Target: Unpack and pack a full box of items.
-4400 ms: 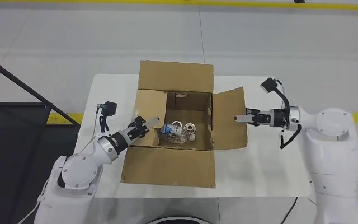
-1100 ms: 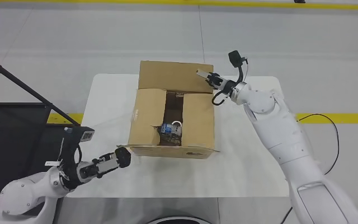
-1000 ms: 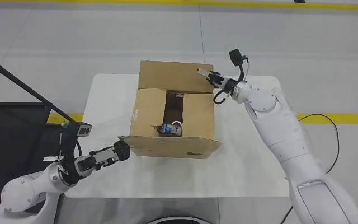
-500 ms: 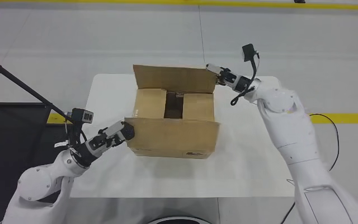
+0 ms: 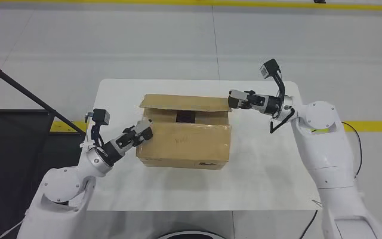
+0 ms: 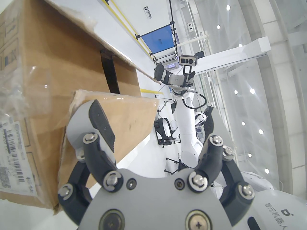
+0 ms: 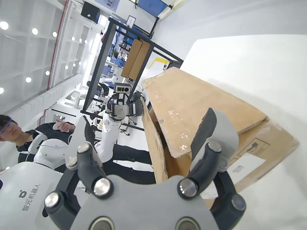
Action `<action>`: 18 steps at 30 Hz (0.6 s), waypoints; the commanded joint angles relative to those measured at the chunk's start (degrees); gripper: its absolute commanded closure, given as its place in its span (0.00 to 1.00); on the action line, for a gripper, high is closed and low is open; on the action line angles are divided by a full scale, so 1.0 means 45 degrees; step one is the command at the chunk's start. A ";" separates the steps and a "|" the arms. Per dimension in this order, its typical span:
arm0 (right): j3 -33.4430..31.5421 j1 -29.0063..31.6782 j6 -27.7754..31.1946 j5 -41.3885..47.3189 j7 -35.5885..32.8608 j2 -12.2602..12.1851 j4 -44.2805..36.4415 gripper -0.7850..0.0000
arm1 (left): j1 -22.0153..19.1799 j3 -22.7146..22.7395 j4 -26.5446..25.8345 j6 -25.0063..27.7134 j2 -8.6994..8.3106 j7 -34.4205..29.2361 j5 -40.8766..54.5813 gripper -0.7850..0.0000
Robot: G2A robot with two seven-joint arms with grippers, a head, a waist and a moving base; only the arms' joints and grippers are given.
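The brown cardboard box [image 5: 203,149] mid white counter [image 5: 262,173], wide open seconds ago, now has its long flaps [image 5: 185,103] folded nearly shut, the left end effector [image 5: 143,128] and right end effector [image 5: 234,98] both open-fingered against its ends, so packing looks nearly done.

**Cardboard box** [image 5: 184,148]: one, plain brown corrugated, rectangular. It stands upright at the middle of the white table [image 5: 268,179], long sides running across the robot's front.

- **Top:** nearly closed. The far flap [image 5: 185,103] is folded down over the opening, and the near flap [image 5: 179,132] is folded in towards it. A narrow dark gap [image 5: 190,117] lies between their edges.
- **Surface:** flap edges are ragged. Glossy clear tape [image 7: 177,120] lies on the far flap.
- **Labels:** a white barcode label [image 6: 12,149] under crinkled film on one side wall. A second white label [image 7: 247,163] on a wall below the far flap.
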State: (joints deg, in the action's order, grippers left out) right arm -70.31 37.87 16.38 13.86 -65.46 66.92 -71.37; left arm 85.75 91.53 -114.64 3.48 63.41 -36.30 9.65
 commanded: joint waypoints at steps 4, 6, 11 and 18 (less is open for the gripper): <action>0.0275 0.0229 -0.1154 -0.0600 0.0020 -0.0061 -0.0593 0.00 | -0.0444 -0.0560 0.0268 -0.0308 0.0016 0.0414 -0.0885 0.00; 0.0421 0.0262 -0.1675 -0.0675 0.0069 -0.0060 -0.0771 0.00 | -0.0597 -0.0769 0.0374 -0.0378 0.0026 0.0585 -0.1186 0.00; 0.0814 0.0360 -0.2441 -0.1027 0.0135 -0.0058 -0.1363 0.00 | -0.0915 -0.1176 0.0601 -0.0537 0.0040 0.0914 -0.1953 0.00; 0.1138 0.0534 -0.2772 -0.0972 -0.0301 -0.0087 -0.1704 0.00 | -0.1000 -0.1341 0.0600 -0.0384 0.0069 0.1421 -0.2135 0.00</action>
State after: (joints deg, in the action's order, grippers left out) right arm -65.26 40.14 3.79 9.33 -66.58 66.56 -79.04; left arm 81.16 85.39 -111.89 1.58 63.70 -30.40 -0.12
